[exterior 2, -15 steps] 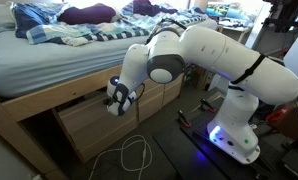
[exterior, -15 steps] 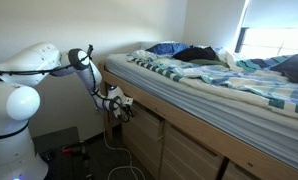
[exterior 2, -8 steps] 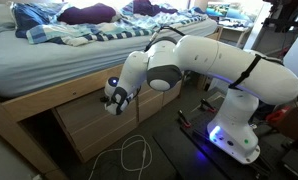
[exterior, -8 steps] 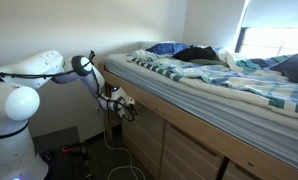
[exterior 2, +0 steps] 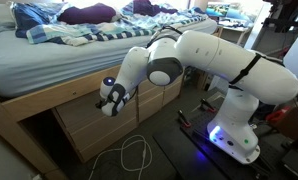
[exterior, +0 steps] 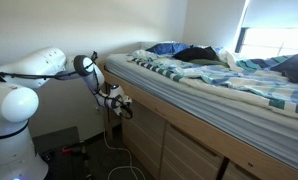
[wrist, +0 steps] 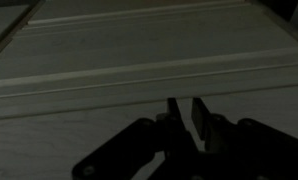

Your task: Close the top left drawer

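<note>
The top left drawer (exterior 2: 86, 118) is a light-wood drawer with a plain front under the bed; it stands out a little from the frame, and its inside is hidden. It also shows in an exterior view (exterior: 139, 128). My gripper (exterior 2: 108, 100) is at the drawer's upper front edge, seen too in an exterior view (exterior: 118, 102). In the wrist view the gripper (wrist: 186, 112) has its fingers close together with nothing between them, right against the pale wood drawer front (wrist: 139, 50).
The bed (exterior: 219, 80) with striped bedding and clothes lies above. More matching drawer fronts (exterior: 189, 155) run along the frame. A white cable (exterior 2: 134, 155) lies coiled on the floor below. The robot base (exterior 2: 234, 135) stands beside the bed.
My gripper has moved slightly in toward the bed frame along the drawer front. The fingers have opened a little.
</note>
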